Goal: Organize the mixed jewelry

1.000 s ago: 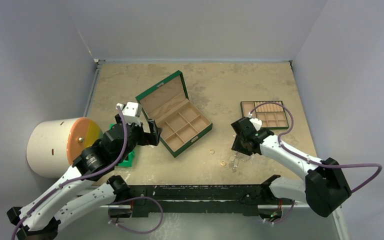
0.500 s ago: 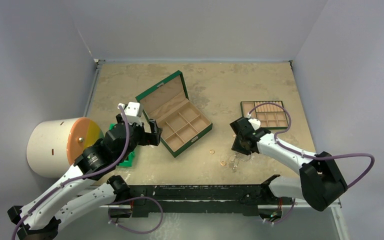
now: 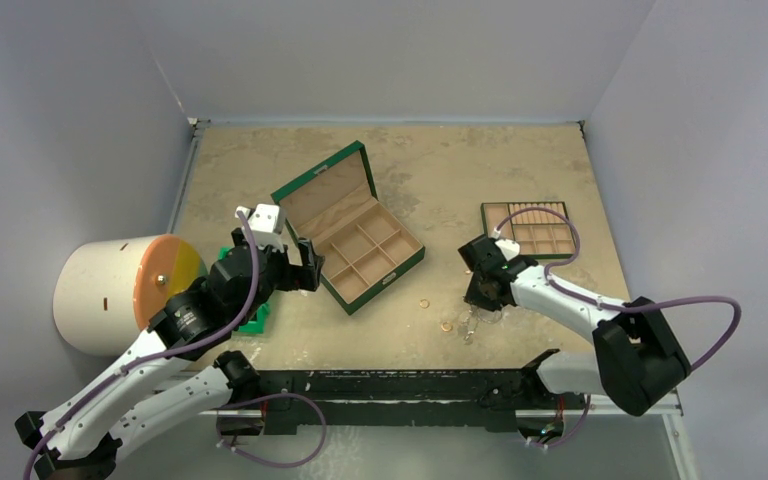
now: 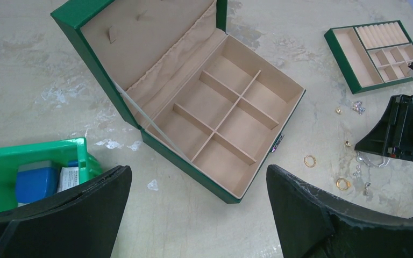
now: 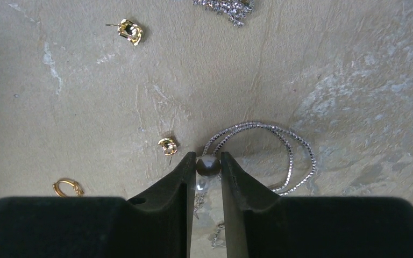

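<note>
Pearl [image 5: 208, 165] in right hand [image 5: 208, 160] (chain [image 5: 253, 124] beside)

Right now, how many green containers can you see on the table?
3. An open hinged box sits at the middle of the table, a flat divided tray lies to its right, and a plastic bin stands at the left. I see no others.
</note>
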Robot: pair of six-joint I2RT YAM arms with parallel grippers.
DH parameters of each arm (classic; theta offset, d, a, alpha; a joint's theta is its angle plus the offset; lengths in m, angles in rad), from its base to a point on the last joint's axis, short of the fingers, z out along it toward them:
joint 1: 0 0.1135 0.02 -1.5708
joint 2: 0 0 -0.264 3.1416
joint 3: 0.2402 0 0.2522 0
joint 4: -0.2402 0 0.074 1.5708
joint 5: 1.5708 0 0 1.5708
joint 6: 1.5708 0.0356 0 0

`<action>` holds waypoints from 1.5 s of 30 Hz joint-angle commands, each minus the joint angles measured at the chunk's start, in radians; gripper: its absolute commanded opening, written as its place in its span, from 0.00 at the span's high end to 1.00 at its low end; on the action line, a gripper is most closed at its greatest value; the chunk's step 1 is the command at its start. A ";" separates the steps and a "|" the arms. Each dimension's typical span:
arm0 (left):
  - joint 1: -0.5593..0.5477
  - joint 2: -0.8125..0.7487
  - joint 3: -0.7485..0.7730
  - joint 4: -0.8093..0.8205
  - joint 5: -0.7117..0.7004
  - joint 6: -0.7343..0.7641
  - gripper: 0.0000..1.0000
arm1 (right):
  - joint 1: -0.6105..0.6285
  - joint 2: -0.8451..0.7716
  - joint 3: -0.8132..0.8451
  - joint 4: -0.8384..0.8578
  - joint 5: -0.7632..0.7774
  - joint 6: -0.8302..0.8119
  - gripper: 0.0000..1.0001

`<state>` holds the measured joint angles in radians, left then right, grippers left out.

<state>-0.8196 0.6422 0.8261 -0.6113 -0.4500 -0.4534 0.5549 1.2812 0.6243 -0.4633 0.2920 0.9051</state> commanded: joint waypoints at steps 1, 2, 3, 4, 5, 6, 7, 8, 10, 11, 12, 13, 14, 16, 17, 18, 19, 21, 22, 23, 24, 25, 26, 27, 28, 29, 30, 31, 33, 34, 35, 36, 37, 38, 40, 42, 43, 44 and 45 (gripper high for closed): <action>-0.003 -0.003 0.003 0.027 -0.013 -0.011 0.04 | -0.006 0.017 -0.010 0.005 0.009 0.021 0.76; -0.003 -0.003 0.004 0.027 -0.013 -0.011 0.04 | -0.005 0.018 -0.009 0.004 0.008 0.022 0.80; -0.003 -0.004 0.003 0.027 -0.013 -0.011 0.04 | -0.006 0.020 -0.007 0.002 0.009 0.022 0.83; -0.003 -0.004 0.003 0.027 -0.013 -0.011 0.04 | -0.005 0.019 -0.005 -0.003 0.012 0.023 0.87; -0.004 -0.004 0.004 0.027 -0.013 -0.011 0.04 | -0.006 0.015 -0.001 -0.012 0.018 0.024 0.91; -0.004 -0.005 0.004 0.027 -0.013 -0.011 0.04 | -0.005 0.006 0.003 -0.024 0.022 0.024 0.96; -0.004 -0.006 0.003 0.027 -0.014 -0.011 0.04 | -0.006 -0.004 0.008 -0.038 0.028 0.024 0.99; -0.004 -0.007 0.003 0.027 -0.015 -0.012 0.04 | -0.006 -0.018 0.013 -0.054 0.036 0.022 1.00; -0.003 -0.007 0.004 0.027 -0.016 -0.011 0.04 | -0.005 -0.048 0.028 -0.083 0.053 0.016 1.00; -0.003 -0.008 0.004 0.027 -0.016 -0.011 0.04 | -0.006 -0.061 0.038 -0.101 0.062 0.011 1.00; -0.003 -0.007 0.003 0.027 -0.016 -0.011 0.04 | -0.006 -0.074 0.051 -0.120 0.070 0.006 1.00; -0.003 -0.008 0.004 0.027 -0.016 -0.011 0.04 | -0.005 -0.086 0.066 -0.141 0.076 0.001 1.00; -0.003 -0.008 0.004 0.027 -0.016 -0.011 0.04 | -0.006 -0.097 0.082 -0.163 0.085 -0.003 1.00; -0.003 -0.009 0.003 0.027 -0.016 -0.011 0.04 | -0.006 -0.123 0.119 -0.207 0.106 -0.017 1.00; -0.003 -0.010 0.003 0.027 -0.016 -0.011 0.04 | -0.006 -0.136 0.138 -0.227 0.117 -0.026 1.00; -0.004 -0.010 0.003 0.027 -0.016 -0.011 0.04 | -0.006 -0.148 0.157 -0.254 0.127 -0.040 1.00; -0.004 -0.013 0.002 0.027 -0.016 -0.011 0.04 | -0.005 -0.159 0.180 -0.271 0.137 -0.052 1.00; -0.003 -0.014 0.003 0.028 -0.015 -0.011 0.04 | -0.005 -0.179 0.226 -0.298 0.153 -0.079 1.00; -0.003 -0.015 0.004 0.028 -0.015 -0.011 0.04 | -0.006 -0.186 0.251 -0.303 0.153 -0.099 1.00; -0.003 -0.014 0.003 0.028 -0.015 -0.011 0.04 | -0.006 -0.190 0.275 -0.301 0.149 -0.124 1.00; -0.003 -0.015 0.003 0.028 -0.015 -0.011 0.04 | -0.006 -0.193 0.302 -0.291 0.140 -0.150 1.00; -0.003 -0.015 0.004 0.028 -0.015 -0.010 0.04 | -0.005 -0.193 0.336 -0.276 0.132 -0.180 1.00; -0.003 -0.015 0.004 0.028 -0.016 -0.011 0.04 | -0.006 -0.191 0.358 -0.251 0.132 -0.221 1.00; -0.003 -0.015 0.004 0.027 -0.019 -0.011 0.04 | -0.003 -0.187 0.381 -0.214 0.127 -0.281 1.00; -0.003 -0.015 0.005 0.026 -0.023 -0.011 0.04 | -0.004 -0.182 0.402 -0.198 0.108 -0.311 1.00; -0.003 -0.017 0.006 0.025 -0.026 -0.011 0.04 | -0.004 -0.174 0.419 -0.181 0.092 -0.335 1.00; -0.003 -0.018 0.007 0.023 -0.032 -0.012 0.04 | -0.003 -0.166 0.435 -0.163 0.072 -0.359 1.00; -0.003 -0.019 0.008 0.022 -0.039 -0.013 0.04 | -0.003 -0.159 0.446 -0.139 0.051 -0.383 1.00; -0.003 -0.029 0.008 0.020 -0.050 -0.015 0.04 | -0.003 -0.145 0.469 -0.090 -0.016 -0.425 1.00; -0.004 -0.035 0.006 0.019 -0.054 -0.017 0.04 | -0.002 -0.137 0.479 -0.062 -0.055 -0.447 1.00; -0.003 -0.039 0.007 0.018 -0.058 -0.017 0.04 | 0.002 -0.126 0.489 -0.036 -0.095 -0.465 1.00; -0.003 -0.044 0.007 0.017 -0.061 -0.019 0.04 | 0.009 -0.113 0.502 -0.010 -0.126 -0.480 1.00; -0.003 -0.048 0.007 0.016 -0.066 -0.019 0.04 | 0.020 -0.095 0.519 0.008 -0.157 -0.495 1.00; -0.004 -0.051 0.008 0.015 -0.073 -0.020 0.04 | 0.038 -0.074 0.540 0.022 -0.176 -0.511 1.00; -0.003 -0.056 0.010 0.010 -0.087 -0.025 0.04 | 0.082 -0.027 0.586 0.042 -0.183 -0.534 1.00; -0.003 -0.065 0.010 0.008 -0.096 -0.027 0.04 | 0.114 0.025 0.626 0.067 -0.202 -0.555 1.00; -0.003 -0.071 0.010 0.007 -0.102 -0.028 0.04 | 0.120 0.054 0.644 0.081 -0.219 -0.563 1.00; -0.003 -0.076 0.010 0.006 -0.107 -0.029 0.04 | 0.125 0.080 0.659 0.098 -0.236 -0.572 1.00; -0.003 -0.081 0.010 0.005 -0.112 -0.031 0.04 | 0.130 0.112 0.671 0.128 -0.251 -0.582 1.00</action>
<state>-0.8196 0.5835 0.8261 -0.6216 -0.5175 -0.4641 0.6582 1.3197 1.2148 -0.4591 0.1314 0.4042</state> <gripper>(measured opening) 0.962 0.198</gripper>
